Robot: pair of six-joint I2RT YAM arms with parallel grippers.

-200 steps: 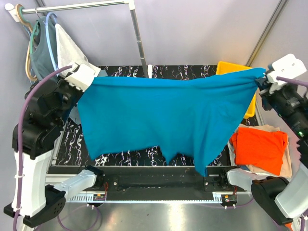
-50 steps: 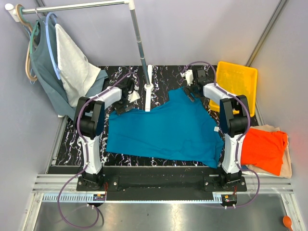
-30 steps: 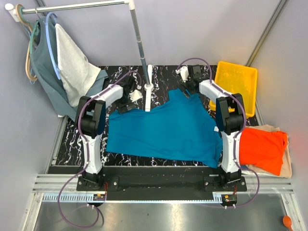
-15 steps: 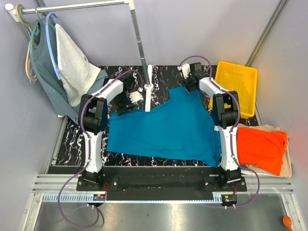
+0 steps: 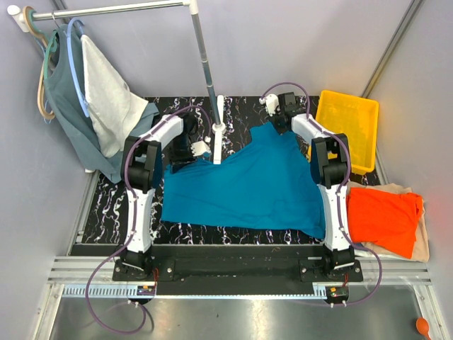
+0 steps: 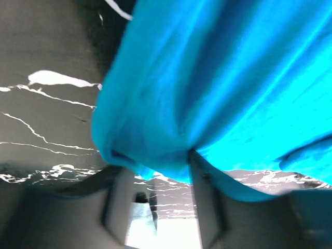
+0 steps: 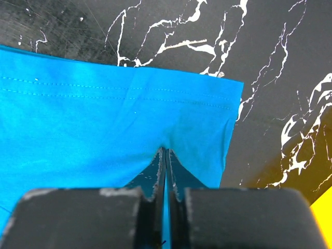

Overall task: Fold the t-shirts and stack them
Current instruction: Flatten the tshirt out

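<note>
The teal-blue t-shirt (image 5: 248,184) lies spread flat on the black marbled table (image 5: 113,205). My right gripper (image 5: 283,117) is at its far right corner. In the right wrist view the gripper (image 7: 166,150) is shut over the shirt, well inside its hemmed edge (image 7: 129,104), with a sliver of cloth between the fingers. My left gripper (image 5: 192,147) is at the shirt's far left corner. In the left wrist view the gripper (image 6: 158,171) stands open, with a bunched fold of the shirt (image 6: 207,78) over its fingertips. The folded orange t-shirt (image 5: 382,219) lies on a cream one (image 5: 423,248) at the right.
A clothes rack's pole and white base (image 5: 218,134) stand at the shirt's far edge, between my grippers. A yellow bin (image 5: 347,120) sits at the back right. A grey-green top (image 5: 64,92) and a white cloth (image 5: 106,99) hang on the rack at the back left.
The shirt, held up stretched between both grippers at first, now lies flat on the table. Over the last second both grippers hardly moved and the shirt's left edge shifted slightly right.
</note>
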